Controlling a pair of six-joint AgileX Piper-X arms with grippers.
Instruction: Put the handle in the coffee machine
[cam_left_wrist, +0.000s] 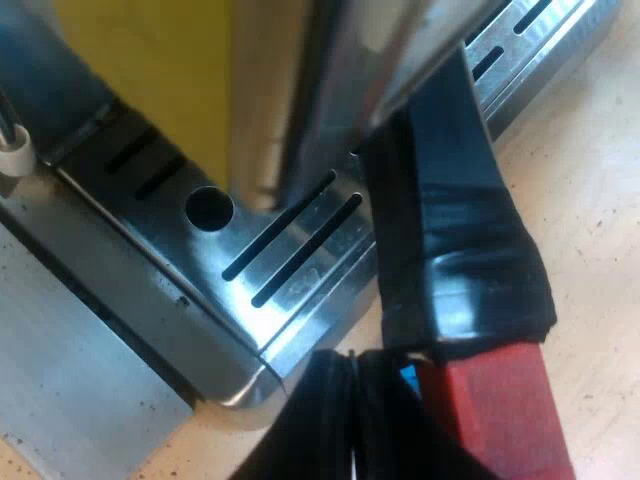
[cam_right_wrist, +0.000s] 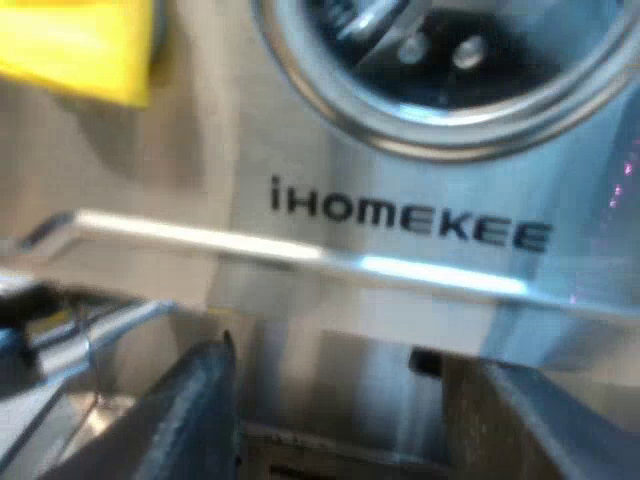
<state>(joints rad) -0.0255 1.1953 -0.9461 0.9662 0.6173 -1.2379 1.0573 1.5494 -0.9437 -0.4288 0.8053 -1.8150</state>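
A dark handle (cam_left_wrist: 450, 230), wrapped in black and ended in red (cam_left_wrist: 505, 410), is seen slanting over the corner of the espresso machine's slotted metal drip tray (cam_left_wrist: 290, 250), its red end out above the desk (cam_left_wrist: 600, 200). The espresso machine (cam_right_wrist: 400, 300) is brushed metal, lettered iHOMEKEE beneath a round ring.

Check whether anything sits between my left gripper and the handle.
Nothing visible does. The left gripper is right beside the handle at its red end, by the corner of the espresso machine's slotted tray.
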